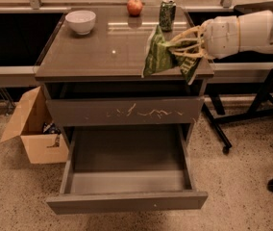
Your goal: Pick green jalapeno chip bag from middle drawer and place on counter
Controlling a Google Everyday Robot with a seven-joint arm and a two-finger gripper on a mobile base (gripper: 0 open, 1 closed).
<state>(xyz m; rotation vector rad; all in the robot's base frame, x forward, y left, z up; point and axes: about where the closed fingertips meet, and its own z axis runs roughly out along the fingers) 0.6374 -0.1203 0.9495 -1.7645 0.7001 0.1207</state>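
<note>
My gripper [182, 47] comes in from the right on a white arm and is shut on the green jalapeno chip bag [161, 56]. It holds the bag in the air over the front right part of the counter [103, 47]. The bag hangs tilted, its lower edge near the counter's front rim. The middle drawer [127, 201] stands pulled out below and looks empty inside. Above it is a shut drawer front with pale scratches [127, 112].
On the counter stand a white bowl [80, 21] at the back left, a red apple [135, 6] and a green drink can [167, 14] at the back. A cardboard box [31, 129] sits on the floor to the left. Chair legs [252, 114] stand to the right.
</note>
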